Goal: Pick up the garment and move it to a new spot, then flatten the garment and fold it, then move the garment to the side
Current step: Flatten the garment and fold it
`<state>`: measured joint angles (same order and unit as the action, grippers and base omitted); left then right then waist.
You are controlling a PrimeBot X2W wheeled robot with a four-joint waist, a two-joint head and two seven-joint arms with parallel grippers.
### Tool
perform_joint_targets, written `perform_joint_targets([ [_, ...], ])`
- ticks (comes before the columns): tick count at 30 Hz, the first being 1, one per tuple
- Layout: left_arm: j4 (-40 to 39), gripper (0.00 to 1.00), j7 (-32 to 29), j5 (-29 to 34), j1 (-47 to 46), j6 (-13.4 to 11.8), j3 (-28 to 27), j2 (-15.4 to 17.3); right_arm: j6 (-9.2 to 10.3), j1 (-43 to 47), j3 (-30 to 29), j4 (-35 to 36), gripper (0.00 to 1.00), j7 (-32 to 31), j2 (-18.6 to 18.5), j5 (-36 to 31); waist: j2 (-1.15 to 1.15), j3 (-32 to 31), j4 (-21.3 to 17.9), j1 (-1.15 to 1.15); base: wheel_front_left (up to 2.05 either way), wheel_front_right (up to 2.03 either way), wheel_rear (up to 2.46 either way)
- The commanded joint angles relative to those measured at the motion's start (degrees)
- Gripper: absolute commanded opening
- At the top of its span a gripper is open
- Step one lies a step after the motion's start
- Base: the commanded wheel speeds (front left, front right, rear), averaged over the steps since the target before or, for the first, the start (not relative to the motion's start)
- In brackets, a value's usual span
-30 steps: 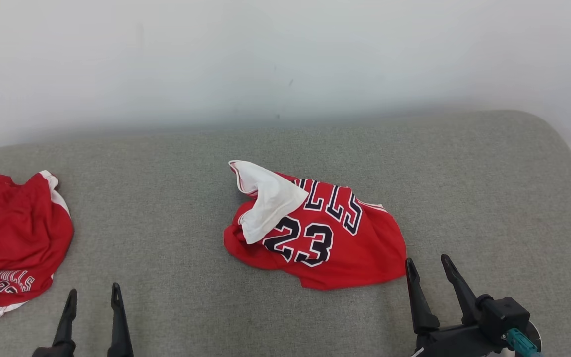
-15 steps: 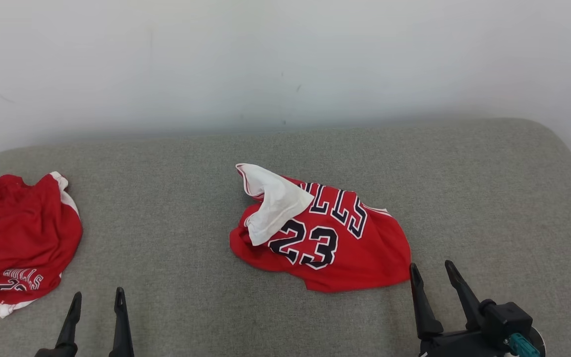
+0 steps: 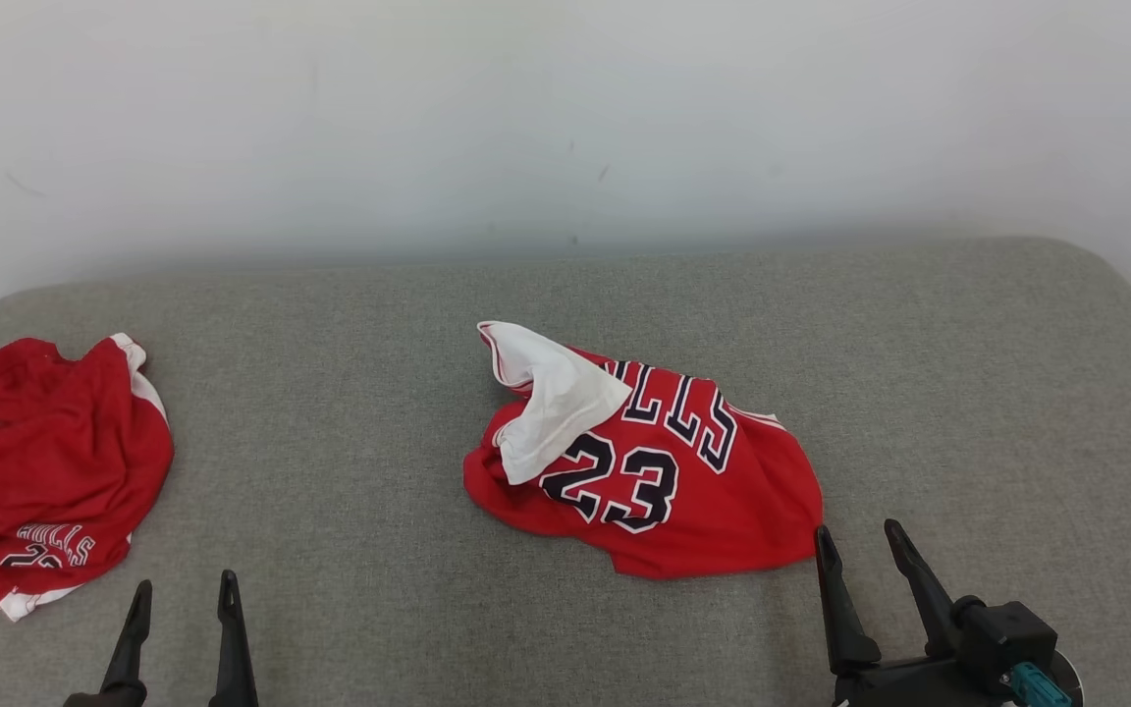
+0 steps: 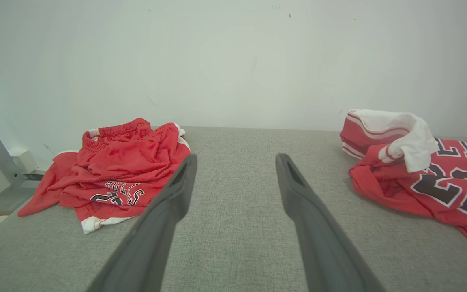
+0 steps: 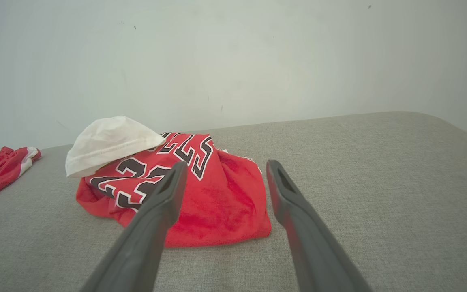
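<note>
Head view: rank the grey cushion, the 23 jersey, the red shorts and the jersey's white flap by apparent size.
1. grey cushion
2. jersey
3. red shorts, close to the jersey and cut by the frame edge, so that pair is unsure
4. white flap

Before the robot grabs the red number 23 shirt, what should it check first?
1. The right fingers are open: ok.
2. The left fingers are open and hold nothing: ok.
3. The jersey is close to the right fingers: ok, its near corner lies just beside them.
4. The jersey lies flat: not ok, it is crumpled with its white side flipped over.
5. There is bare cushion for a new spot: ok, between the jersey and the shorts.
6. Nothing is hidden under the jersey: cannot tell.
</note>
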<state>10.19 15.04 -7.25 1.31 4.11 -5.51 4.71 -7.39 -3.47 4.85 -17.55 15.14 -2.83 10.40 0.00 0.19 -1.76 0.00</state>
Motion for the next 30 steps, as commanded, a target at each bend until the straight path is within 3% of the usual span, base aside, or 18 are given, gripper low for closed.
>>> perform_joint_targets([
  [1,-0.26,1.0,0.14,0.26,0.87,0.35,-0.2,-0.28,-0.2,0.12,-0.04,-0.04,1.0,0.08,-0.11,-0.04,0.0,0.0,-0.01,0.0,0.0,0.0,0.0],
  [20,1.26,1.0,0.14,1.69,0.3,1.41,-0.38,-1.32,-0.2,-0.08,0.42,-0.33,1.0,0.08,-0.11,-0.01,0.0,-0.19,-0.99,0.0,0.0,0.0,0.0],
  [30,5.23,1.0,0.14,2.08,-8.05,3.04,7.72,-1.49,-0.2,-1.06,1.76,-0.24,1.0,0.09,-0.12,0.75,0.0,1.24,-4.5,0.0,0.0,0.0,0.0],
])
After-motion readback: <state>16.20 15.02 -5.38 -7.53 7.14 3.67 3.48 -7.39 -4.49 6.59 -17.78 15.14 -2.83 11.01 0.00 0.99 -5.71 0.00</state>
